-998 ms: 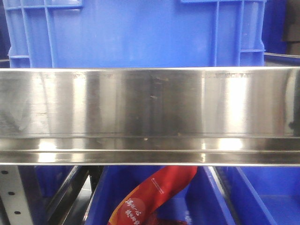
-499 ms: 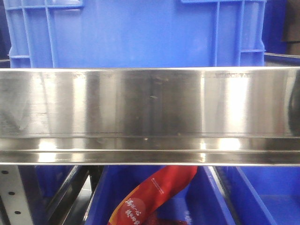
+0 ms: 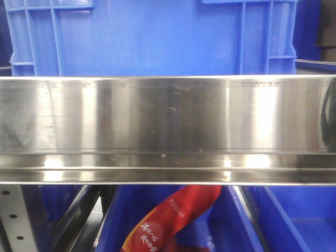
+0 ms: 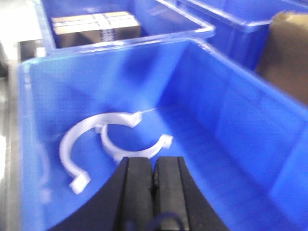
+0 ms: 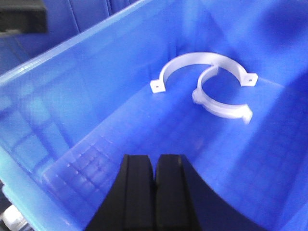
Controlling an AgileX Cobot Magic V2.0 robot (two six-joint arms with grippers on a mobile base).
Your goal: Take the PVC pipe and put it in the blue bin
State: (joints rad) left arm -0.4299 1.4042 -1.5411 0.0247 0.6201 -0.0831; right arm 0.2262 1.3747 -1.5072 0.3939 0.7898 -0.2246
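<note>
Hovering over blue bin (image 4: 231, 120), both pincers closed: left (image 4: 154, 168), right (image 5: 155, 166).

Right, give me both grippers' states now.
Left gripper: closed, empty, above two white clips in the blue bin.
Right gripper: closed, empty.

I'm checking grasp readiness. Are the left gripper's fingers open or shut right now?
Shut. In the left wrist view the left gripper has its two black fingers pressed together, nothing between them, above two white PVC pipe clips lying in the blue bin.
</note>
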